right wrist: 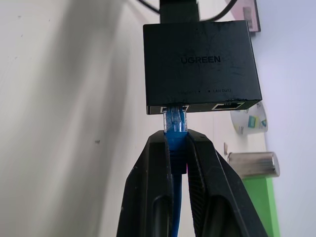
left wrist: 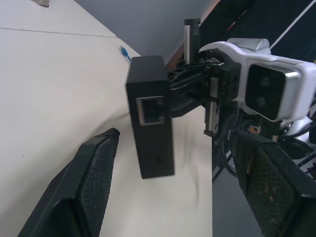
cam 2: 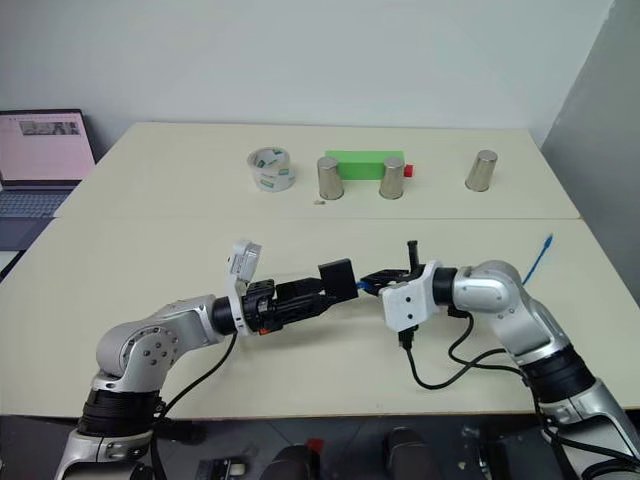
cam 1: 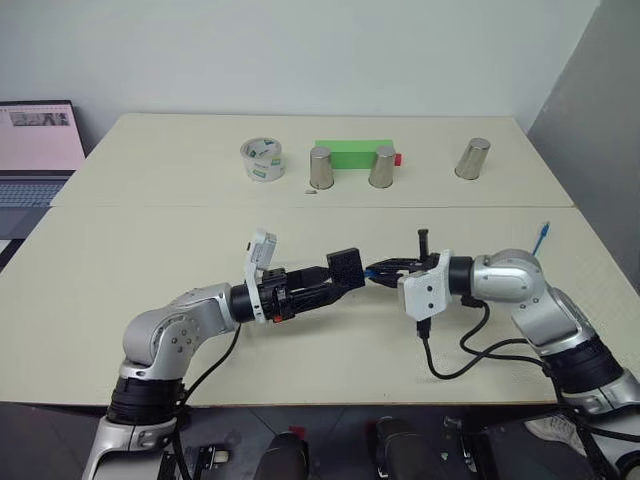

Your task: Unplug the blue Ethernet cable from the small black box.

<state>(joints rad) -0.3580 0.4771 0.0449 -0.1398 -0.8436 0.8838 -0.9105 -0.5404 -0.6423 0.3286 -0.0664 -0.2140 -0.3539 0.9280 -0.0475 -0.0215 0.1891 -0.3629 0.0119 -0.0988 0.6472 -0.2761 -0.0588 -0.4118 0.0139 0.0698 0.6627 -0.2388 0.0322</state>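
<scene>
We're looking at the small black box [right wrist: 201, 66], a matte block with pale lettering on its broad face and two ports along one edge, hanging in the air above the near table between the two arms. One port is empty; the other has the plug of the blue Ethernet cable [right wrist: 175, 123] seated in it, the clear-blue connector right at the box's edge. The right gripper [cam 1: 385, 270] is clenched on that cable just behind the plug, both black fingers squeezing the cord. The left gripper [cam 1: 325, 283] points in from the other side, and in its wrist view we see its padded fingers [left wrist: 94, 168] spread wide with the box between them; whether they touch it we cannot tell. The cable's far end [cam 1: 541, 237] lies on the table near the right edge.

Farther back we have a roll of tape [cam 1: 262, 160], three metal cups [cam 1: 321, 168] and a green block [cam 1: 353, 155] with a small red piece at its end, all well apart from the action. Nothing sits between the grippers but the box and the cable's plug.

The cream table [cam 1: 150, 250] is two tops pushed together. A laptop [cam 1: 38, 150] sits off to the left, and a pale wall stands behind.
</scene>
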